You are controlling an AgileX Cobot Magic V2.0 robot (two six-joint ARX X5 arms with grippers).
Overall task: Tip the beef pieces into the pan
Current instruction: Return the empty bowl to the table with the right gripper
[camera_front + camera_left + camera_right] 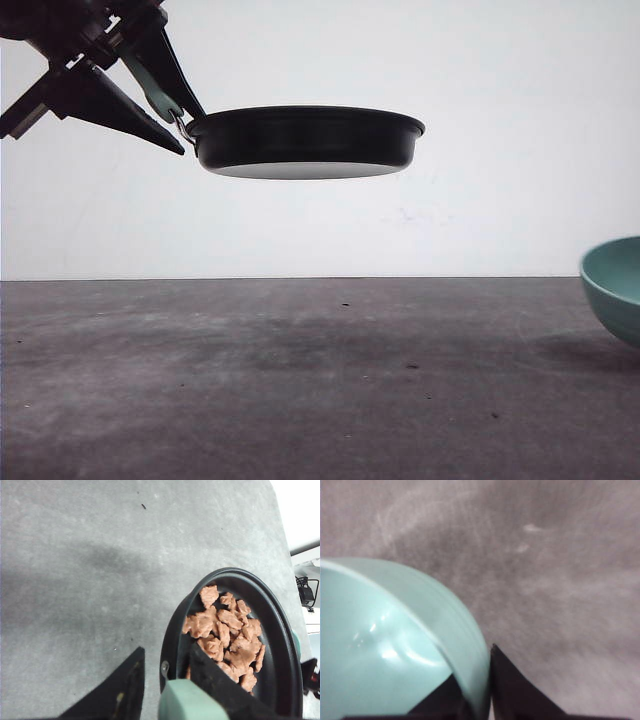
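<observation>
Worktop (300,400): nearest to me in the front view I see a dark grey, speckled surface, with a soft shadow beneath the raised pan.

Bowl (615,285): I see a teal bowl at the right edge of the front view, cut off by the frame. In the right wrist view its pale glossy inside (375,650) holds nothing that I can make out.

Right gripper (477,700): my right jaws are closed on the bowl's rim, one dark finger inside the wall and one outside it.

Pan (305,142): I see the black pan held in the air, well above the worktop, roughly level, at upper centre of the front view, in front of the white wall (450,60).

Beef pieces (225,635): in the left wrist view I see the reddish-brown chunks lying in a low heap inside the pan (280,655), spread across its floor towards the handle side.

Handle (187,702): I see the mint-green handle joined to the pan by a thin metal neck.

Left gripper (150,95): my left jaws are clamped on the handle at the upper left of the front view, carrying the pan.
</observation>
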